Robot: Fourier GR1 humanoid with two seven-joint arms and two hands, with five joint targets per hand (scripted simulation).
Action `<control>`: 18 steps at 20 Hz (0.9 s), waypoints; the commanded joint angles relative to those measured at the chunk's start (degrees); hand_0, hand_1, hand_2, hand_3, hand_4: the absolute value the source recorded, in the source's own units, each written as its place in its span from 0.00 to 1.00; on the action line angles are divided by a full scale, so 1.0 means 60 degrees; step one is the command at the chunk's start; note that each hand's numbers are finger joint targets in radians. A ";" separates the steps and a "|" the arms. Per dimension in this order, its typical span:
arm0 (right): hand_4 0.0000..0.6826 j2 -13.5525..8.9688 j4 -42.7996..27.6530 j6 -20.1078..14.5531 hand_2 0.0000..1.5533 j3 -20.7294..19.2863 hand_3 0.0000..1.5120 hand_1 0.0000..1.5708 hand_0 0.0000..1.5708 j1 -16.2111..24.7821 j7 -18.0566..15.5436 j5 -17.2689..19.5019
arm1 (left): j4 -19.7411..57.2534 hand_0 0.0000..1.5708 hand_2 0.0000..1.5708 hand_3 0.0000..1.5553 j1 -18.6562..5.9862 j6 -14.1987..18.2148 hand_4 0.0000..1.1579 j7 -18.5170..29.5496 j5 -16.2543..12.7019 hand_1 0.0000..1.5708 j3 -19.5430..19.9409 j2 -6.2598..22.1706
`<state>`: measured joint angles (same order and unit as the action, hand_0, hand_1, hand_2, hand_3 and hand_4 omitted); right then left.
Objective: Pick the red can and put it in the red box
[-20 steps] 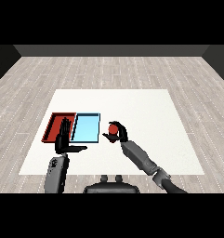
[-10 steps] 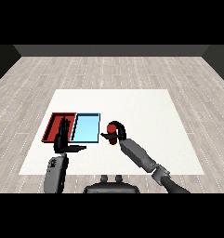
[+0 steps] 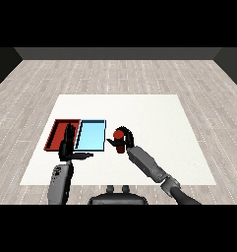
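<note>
No legible text, label, brand, number or sign is found on any surface in the head view. The red can point(image 3: 119, 140) shows plain colour with no readable marking, and the red tray point(image 3: 56, 136) and light blue tray point(image 3: 90, 136) near the tabletop's point(image 3: 154, 123) left edge are likewise unmarked. The tabletop itself is plain white and bears no print.

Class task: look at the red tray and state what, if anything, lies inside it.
Nothing shows inside the red tray: its visible floor is bare. The left hand hangs in front of its right part, hiding that portion. The red can is in the right hand, right of the light blue tray.
</note>
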<state>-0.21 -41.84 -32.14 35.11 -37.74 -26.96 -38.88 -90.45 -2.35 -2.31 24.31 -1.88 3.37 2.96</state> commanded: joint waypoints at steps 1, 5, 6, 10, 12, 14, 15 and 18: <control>0.88 -0.0661 -0.1043 0.0150 0.95 -0.0349 0.93 1.00 1.00 0.0145 0.0309 0.0540 | 0.0514 0.00 0.00 0.00 -0.0121 -0.0240 0.00 0.0350 -0.0065 0.00 0.0255 0.0272; 0.90 -0.0991 -0.3096 -0.0817 0.95 -0.0050 0.93 1.00 1.00 0.0542 0.1288 0.1278 | 0.0205 0.00 0.00 0.00 -0.0088 -0.0077 0.00 0.0133 0.0072 0.00 -0.0060 0.0021; 0.88 -0.1296 -0.3529 -0.0792 0.95 -0.0132 0.93 1.00 1.00 0.0926 0.1098 0.1308 | 0.0364 0.00 0.00 0.00 -0.0804 0.0142 0.00 -0.0351 0.0177 0.00 -0.0089 -0.0014; 0.89 -0.1692 -0.4964 -0.1311 0.95 -0.0052 0.93 1.00 1.00 0.1420 0.1610 0.2069 | -0.0151 0.00 0.00 0.00 0.0244 -0.0543 0.00 -0.0020 -0.0008 0.00 -0.0317 0.0174; 0.90 -0.1586 -0.4859 -0.1457 0.94 -0.0426 0.93 1.00 1.00 0.0740 0.1889 0.2192 | -0.0649 0.00 0.00 0.00 0.0331 0.0164 0.00 -0.0433 0.0431 0.00 -0.1153 -0.0467; 0.88 -0.1999 -0.6393 -0.2043 0.94 -0.0042 0.93 0.97 0.97 0.1475 0.2287 0.2529 | -0.0610 0.00 0.00 0.00 -0.0329 -0.0244 0.00 -0.1134 0.0068 0.00 -0.1028 -0.0379; 0.88 -0.2456 -0.6510 -0.1431 0.94 -0.0412 0.93 0.97 0.97 0.1437 0.1923 0.2373 | -0.0557 0.00 0.00 0.00 -0.0271 -0.0755 0.00 -0.1052 -0.0293 0.00 -0.1018 -0.0227; 0.88 -0.2479 -0.7002 -0.1487 0.94 -0.0775 0.93 0.99 0.99 0.1413 0.2318 0.2661 | -0.0792 0.00 0.00 0.00 -0.0178 -0.0592 0.00 -0.1365 -0.0022 0.00 -0.1539 -0.0483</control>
<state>-12.47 -78.59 -41.37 32.87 -29.75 -15.25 -24.60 -93.79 -3.13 -5.31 18.62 -1.92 -3.48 0.98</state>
